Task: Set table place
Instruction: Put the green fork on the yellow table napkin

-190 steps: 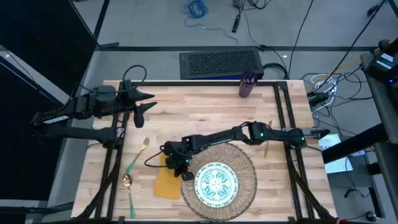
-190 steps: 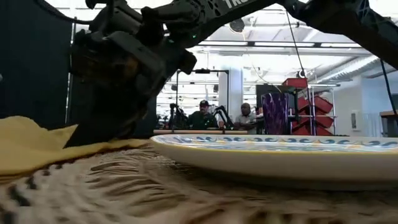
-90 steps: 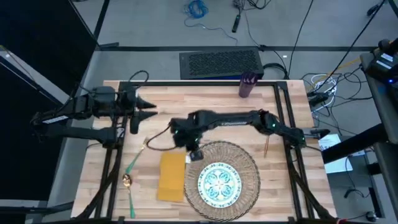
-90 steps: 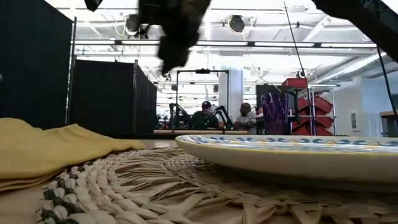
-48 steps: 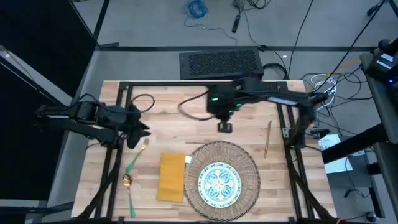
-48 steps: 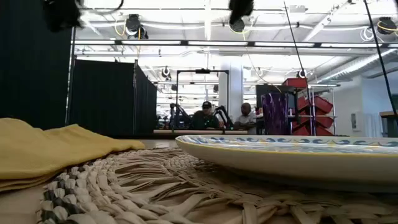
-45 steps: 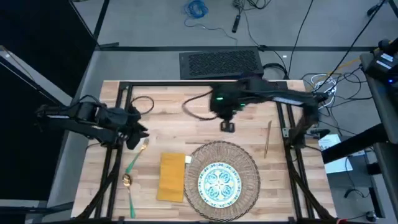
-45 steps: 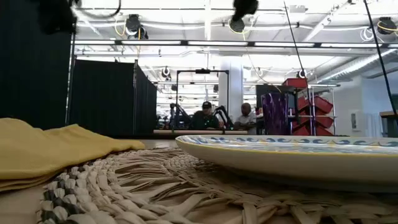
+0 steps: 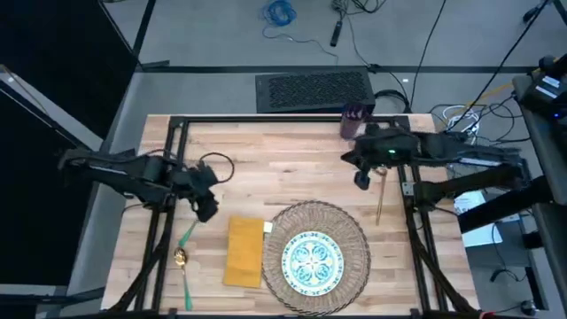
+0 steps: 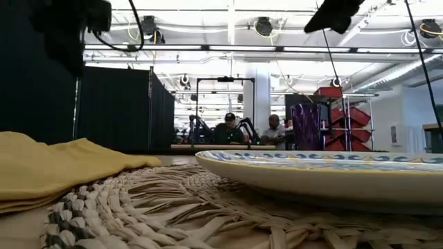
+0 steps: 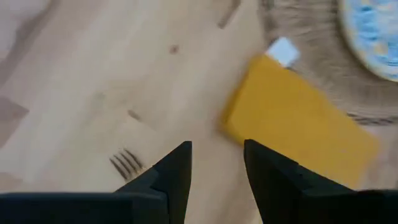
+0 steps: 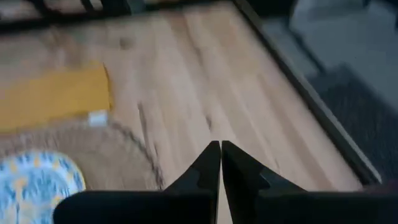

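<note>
A blue-green patterned plate (image 9: 310,260) sits on the round woven placemat (image 9: 347,232). Left of it, a mustard napkin (image 9: 244,251) lies flat with one edge against the mat. Further left lie the green-handled fork (image 9: 189,233) and spoon (image 9: 183,268). The slim knife (image 9: 379,200) lies right of the mat, and the purple cup (image 9: 353,121) stands at the far edge. My left gripper (image 11: 217,163) hovers open beside the fork's tines (image 11: 124,163). My right gripper (image 12: 220,157) is shut and empty, above the table beside the knife's far end.
Black frame rails (image 9: 403,168) run along the table's left, right and far sides. A dark mat (image 9: 313,89) lies on the floor behind the table. In the low view people sit far off in the room, beyond the plate (image 10: 325,173).
My right gripper has swung up and away from the napkin, toward the table's right edge, and now hangs beside the knife. My left gripper has come toward the near edge, to a spot over the fork's tines. Napkin, mat and plate have shifted slightly to the right.
</note>
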You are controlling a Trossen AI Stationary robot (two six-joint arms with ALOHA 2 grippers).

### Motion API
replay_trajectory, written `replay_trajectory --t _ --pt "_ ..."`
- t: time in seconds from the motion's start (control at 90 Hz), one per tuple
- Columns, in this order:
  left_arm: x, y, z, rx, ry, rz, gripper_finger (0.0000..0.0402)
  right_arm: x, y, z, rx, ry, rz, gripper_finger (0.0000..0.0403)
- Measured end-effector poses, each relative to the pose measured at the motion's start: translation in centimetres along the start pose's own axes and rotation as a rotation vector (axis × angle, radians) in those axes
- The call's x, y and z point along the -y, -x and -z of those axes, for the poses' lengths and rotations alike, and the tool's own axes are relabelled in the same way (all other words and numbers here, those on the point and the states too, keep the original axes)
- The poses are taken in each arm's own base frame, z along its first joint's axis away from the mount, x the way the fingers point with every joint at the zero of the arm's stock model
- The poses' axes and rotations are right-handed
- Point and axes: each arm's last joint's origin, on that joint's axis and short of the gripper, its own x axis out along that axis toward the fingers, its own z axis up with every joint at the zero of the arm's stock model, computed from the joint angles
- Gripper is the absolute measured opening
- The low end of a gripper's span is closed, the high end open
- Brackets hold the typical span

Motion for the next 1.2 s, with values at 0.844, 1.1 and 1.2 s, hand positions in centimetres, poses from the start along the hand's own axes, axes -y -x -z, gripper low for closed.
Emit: replay_trajectory --t 0.844,1.1,1.2 --pt "-0.8 -3.9 5.8 -0.275 0.315 -0.095 0.0174 0.7 2.2 3.2 0.072 -0.12 0.011 0.0137" --pt "-1.0 -5.8 6.3 -0.251 0.321 -0.054 0.0178 0.7 2.2 3.0 0.092 -0.127 0.005 0.0177" --pt "-0.9 -6.8 6.5 -0.248 0.32 0.01 0.0178 0.7 2.2 2.9 0.097 -0.133 0.003 0.0177"
